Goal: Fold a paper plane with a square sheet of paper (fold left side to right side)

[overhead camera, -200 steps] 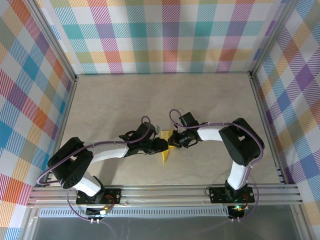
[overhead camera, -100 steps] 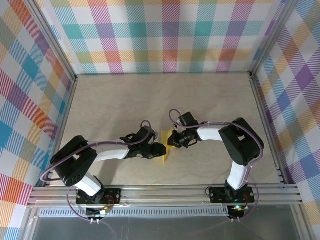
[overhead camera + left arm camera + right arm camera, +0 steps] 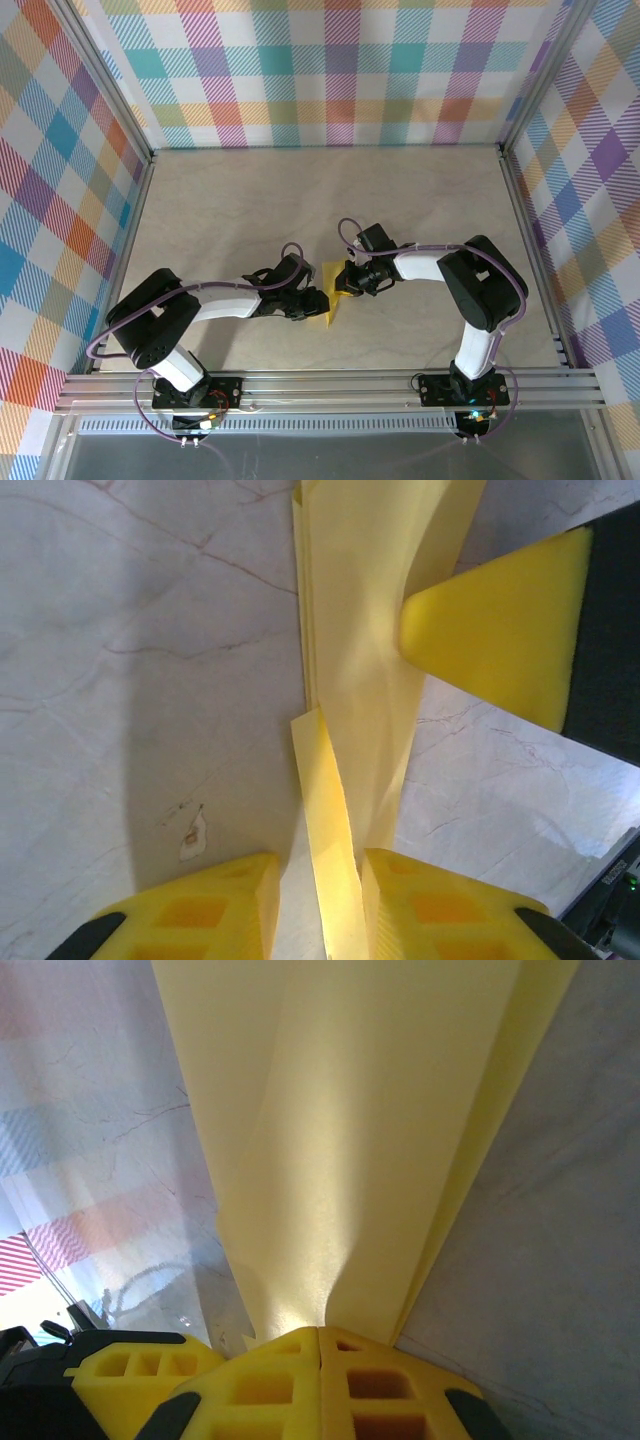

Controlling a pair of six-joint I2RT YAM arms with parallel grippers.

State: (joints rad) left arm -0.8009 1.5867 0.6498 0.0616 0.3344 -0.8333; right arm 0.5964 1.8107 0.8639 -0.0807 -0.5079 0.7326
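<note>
The square sheet of paper (image 3: 327, 314) is bright yellow and folded into a narrow creased strip, lying near the middle of the table. My right gripper (image 3: 345, 283) is shut on its far right edge. In the right wrist view the fingertips (image 3: 318, 1332) meet with the paper (image 3: 360, 1140) fanning out from between them. My left gripper (image 3: 315, 298) is at the strip's near left side. In the left wrist view a raised flap of the paper (image 3: 360, 630) stands between its parted fingers (image 3: 320, 865), touching the right one and clear of the left. The right gripper's finger (image 3: 500, 630) rests on the paper.
The beige marbled table (image 3: 250, 210) has plaid walls on three sides and an aluminium rail (image 3: 330, 385) along the near edge. A small stain (image 3: 190, 835) marks the table left of the left gripper's fingers.
My left gripper has shifted slightly toward the near end of the paper, and its jaws have narrowed around the flap. The right gripper holds as before.
</note>
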